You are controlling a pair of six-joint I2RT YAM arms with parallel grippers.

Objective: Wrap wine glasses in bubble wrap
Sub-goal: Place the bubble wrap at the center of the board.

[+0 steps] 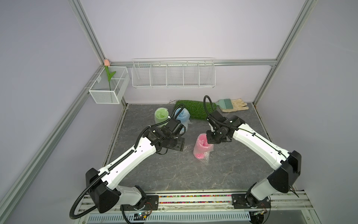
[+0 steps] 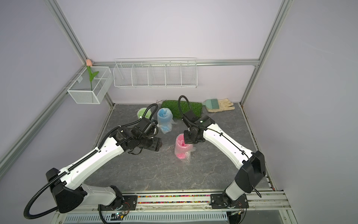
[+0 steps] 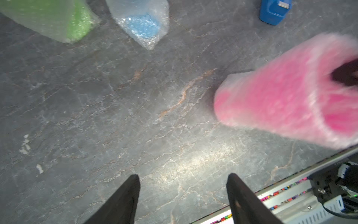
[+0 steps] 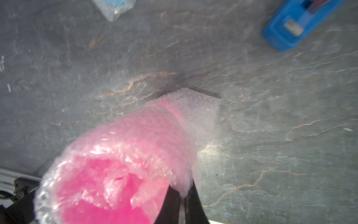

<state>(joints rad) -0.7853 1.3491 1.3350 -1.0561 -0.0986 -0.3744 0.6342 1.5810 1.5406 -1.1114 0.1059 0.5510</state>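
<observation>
Mid-table: pink goblet (image 1: pixel 202 147), sleeved in wrap (image 4: pixel 197 108), roughly upright. Right gripper (image 4: pixel 183 195) pinched tight on wrap at the goblet's rim. Left gripper (image 3: pixel 183 180) jaws spread, holding nothing, over table (image 3: pixel 96 116) beside it. Green goblet (image 1: pixel 160 114) and blue goblet (image 2: pixel 164 118), both wrapped, stand rear left. Tape dispenser (image 4: pixel 298 25) nearby.

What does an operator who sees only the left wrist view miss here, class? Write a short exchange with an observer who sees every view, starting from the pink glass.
Operator: Is anything holding the pink glass?
Observer: Yes, the right gripper is shut on the bubble wrap near its mouth.
Operator: What lies beyond it?
Observer: A grass mat, at the back of the table.
</observation>
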